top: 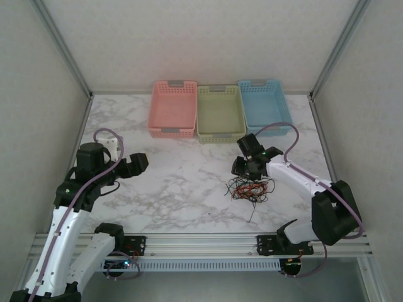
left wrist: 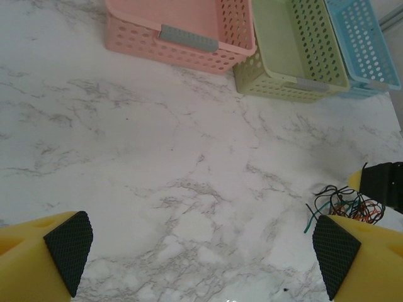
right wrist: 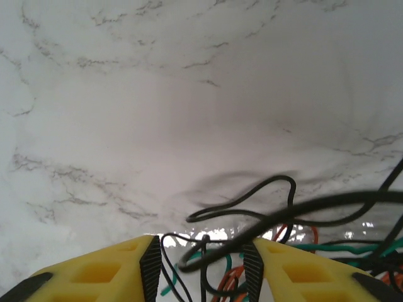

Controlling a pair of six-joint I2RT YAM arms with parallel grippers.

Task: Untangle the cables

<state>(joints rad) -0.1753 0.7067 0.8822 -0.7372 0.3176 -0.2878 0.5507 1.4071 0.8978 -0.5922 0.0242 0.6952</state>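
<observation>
Cables [top: 250,189]: one mixed knot, right side of the table [top: 182,189], near the front edge.
Right gripper [right wrist: 201,255]: down on the knot, jaws part-way apart, with black, green and orange strands between them. Nothing pinched yet.
Left gripper [left wrist: 201,248]: wide open, empty, hovering well left of the knot.
Risk: several strands share that gap. Pinch them all and the whole clump likely lifts, tightening the knot.
Second risk: nothing pins the pile, and the left gripper looks too far off to help.
</observation>
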